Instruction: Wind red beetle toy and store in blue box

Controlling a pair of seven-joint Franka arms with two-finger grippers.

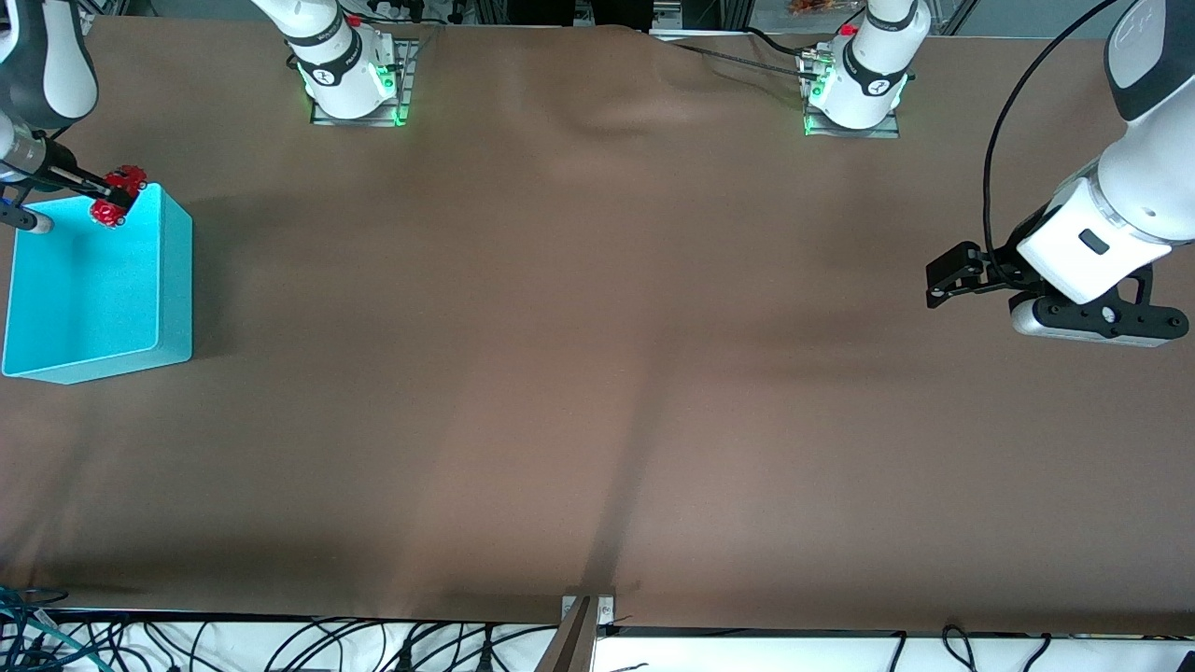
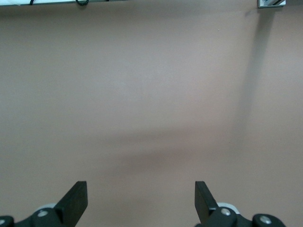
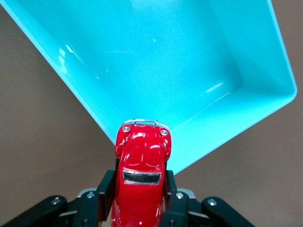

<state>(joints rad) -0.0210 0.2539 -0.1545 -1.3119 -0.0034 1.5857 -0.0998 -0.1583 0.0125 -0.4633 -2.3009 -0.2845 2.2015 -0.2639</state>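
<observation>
My right arm reaches out to its own end of the counter, and the right claw hangs in the air with its fingers clamped tight on what it carries. My left arm waits at the other end, its wrist bent low, the left claw hovering with jaws spread wide and nothing between them.

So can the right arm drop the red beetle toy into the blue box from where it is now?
Probably yes: the right gripper holds the red beetle toy over the blue box rim, nothing between them.
</observation>
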